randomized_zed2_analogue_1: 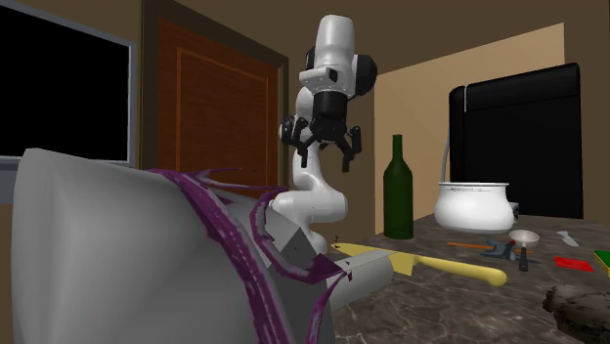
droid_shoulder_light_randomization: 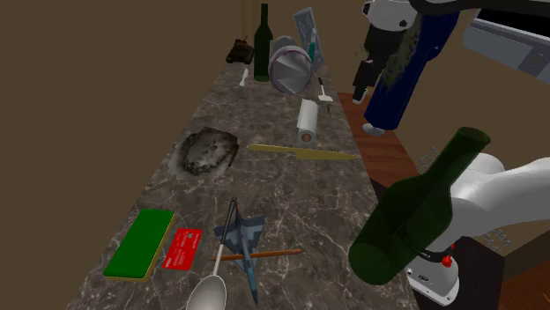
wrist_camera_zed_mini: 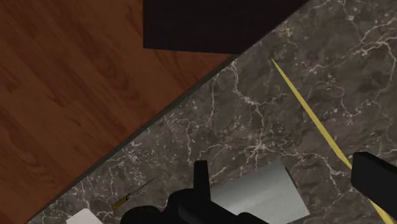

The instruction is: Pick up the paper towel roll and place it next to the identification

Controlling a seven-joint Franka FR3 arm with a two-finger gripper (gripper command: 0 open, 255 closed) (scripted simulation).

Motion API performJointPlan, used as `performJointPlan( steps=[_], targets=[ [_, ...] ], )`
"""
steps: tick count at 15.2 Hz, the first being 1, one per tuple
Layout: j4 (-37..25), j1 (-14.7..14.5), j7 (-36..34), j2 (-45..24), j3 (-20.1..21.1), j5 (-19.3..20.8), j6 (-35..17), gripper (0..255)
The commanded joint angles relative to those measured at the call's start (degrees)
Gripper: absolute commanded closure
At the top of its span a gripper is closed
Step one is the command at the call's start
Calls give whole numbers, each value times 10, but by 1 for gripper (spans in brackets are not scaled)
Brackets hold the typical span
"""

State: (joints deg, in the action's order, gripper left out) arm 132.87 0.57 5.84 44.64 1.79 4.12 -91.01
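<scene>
The paper towel roll (droid_shoulder_light_randomization: 307, 121) is a white cylinder lying on its side on the dark marble counter (droid_shoulder_light_randomization: 291, 194), just beyond a long yellow knife (droid_shoulder_light_randomization: 304, 153). The identification is a red card (droid_shoulder_light_randomization: 183, 247) near the counter's front, beside a green pad (droid_shoulder_light_randomization: 141, 242). My black gripper (droid_shoulder_light_randomization: 362, 86) hangs open, high above the counter's right edge and right of the roll. In the wrist view the roll (wrist_camera_zed_mini: 261, 191) lies far below, between the spread fingers (wrist_camera_zed_mini: 201, 179). The second exterior view shows the gripper (randomized_zed2_analogue_1: 323, 147) open in the air and the red card (randomized_zed2_analogue_1: 572, 262) at far right.
A grey purple-rimmed pail (droid_shoulder_light_randomization: 289, 63), a green bottle (droid_shoulder_light_randomization: 262, 44) and a syringe (droid_shoulder_light_randomization: 324, 88) stand behind the roll. A rough stone-like dish (droid_shoulder_light_randomization: 207, 150), a toy jet (droid_shoulder_light_randomization: 240, 233) and a spoon (droid_shoulder_light_randomization: 207, 291) lie nearer. Another green bottle (droid_shoulder_light_randomization: 414, 220) looms close on the right. Wooden floor (wrist_camera_zed_mini: 70, 95) lies beyond the counter edge.
</scene>
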Motion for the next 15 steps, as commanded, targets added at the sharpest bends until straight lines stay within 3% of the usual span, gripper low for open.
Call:
performJointPlan(
  steps=[1, 8, 15],
  targets=[
    [0, 0, 0, 0, 0, 0, 0, 0],
    [-14, 68, -266, -130, 94, -19, -92, 0],
    [-80, 134, -529, -291, 156, 6, -152, 0]
  ],
)
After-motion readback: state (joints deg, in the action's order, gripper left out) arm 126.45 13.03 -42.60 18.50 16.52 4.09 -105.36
